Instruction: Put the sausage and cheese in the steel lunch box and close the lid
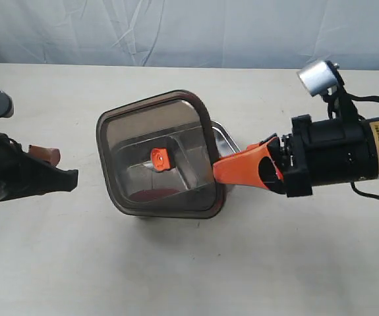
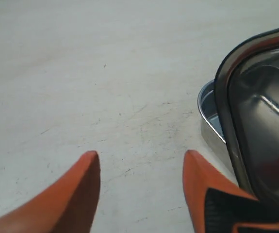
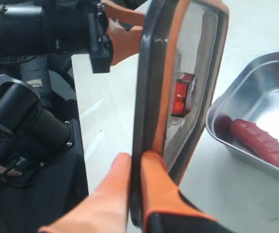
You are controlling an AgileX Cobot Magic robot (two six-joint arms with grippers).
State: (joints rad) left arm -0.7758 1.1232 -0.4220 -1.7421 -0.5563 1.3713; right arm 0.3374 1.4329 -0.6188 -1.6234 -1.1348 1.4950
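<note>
My right gripper [image 1: 221, 166] is shut on the edge of the dark see-through lid [image 1: 156, 155] and holds it tilted above the steel lunch box [image 1: 223, 139], which it mostly hides. In the right wrist view my right gripper [image 3: 137, 158] pinches the lid [image 3: 151, 87] rim, with the orange valve tab [image 3: 183, 95] showing. The red sausage [image 3: 261, 139] lies in the lunch box [image 3: 226, 104]. The cheese is hidden. My left gripper [image 1: 60, 168] stands open left of the lid; in its wrist view my left gripper [image 2: 141, 155] frames bare table beside the lunch box [image 2: 208, 109] and lid [image 2: 246, 97].
A pale table [image 1: 176, 270] carries everything, with a white cloth backdrop [image 1: 176, 29] behind. The left arm [image 3: 37, 34] and its cabling show in the right wrist view.
</note>
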